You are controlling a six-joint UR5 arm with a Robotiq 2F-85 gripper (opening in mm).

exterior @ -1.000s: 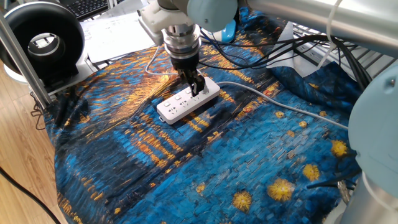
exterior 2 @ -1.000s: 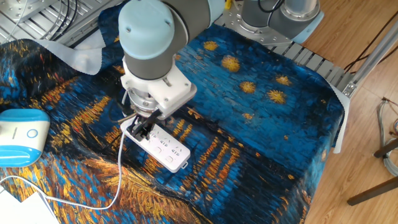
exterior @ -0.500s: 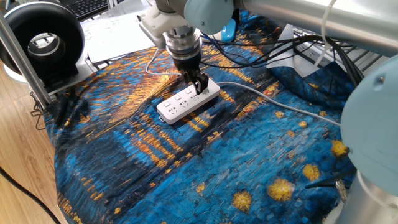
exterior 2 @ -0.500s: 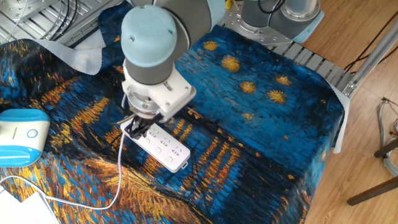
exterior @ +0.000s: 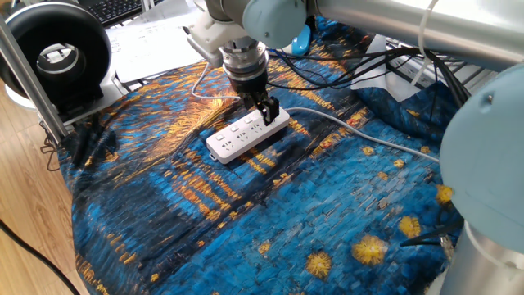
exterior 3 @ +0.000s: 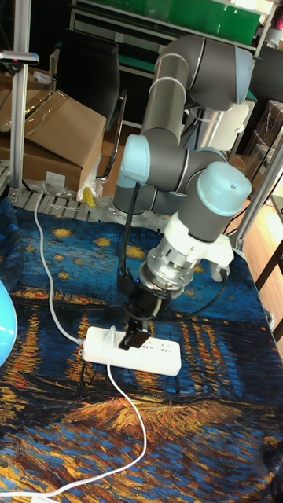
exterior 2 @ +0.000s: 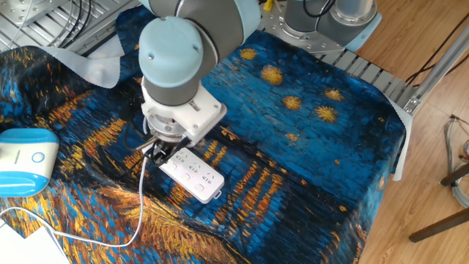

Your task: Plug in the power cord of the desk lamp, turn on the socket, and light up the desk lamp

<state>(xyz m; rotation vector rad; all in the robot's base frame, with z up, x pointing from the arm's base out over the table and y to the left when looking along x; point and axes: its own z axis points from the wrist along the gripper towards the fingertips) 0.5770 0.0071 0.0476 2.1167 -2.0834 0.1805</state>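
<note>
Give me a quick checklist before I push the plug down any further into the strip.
1. Hand over the socket, at the end nearest its grey cable: ok.
2. Power cord runs slack from under the hand, not snagged: ok.
3. Plug pins lined up with an outlet: cannot tell, the hand hides them.
4. Socket lies flat on the cloth: ok.
5. Socket button on: cannot tell.
6. Desk lamp lit: not ok, it looks dark.

We see one fixed cam high, angled across the tabletop; other fixed cam opp. side, steeper. Tall cam low, close, facing arm base. All 3 share the socket (exterior: 248, 134) (exterior 2: 190, 173) (exterior 3: 132, 350), mid-frame.
</note>
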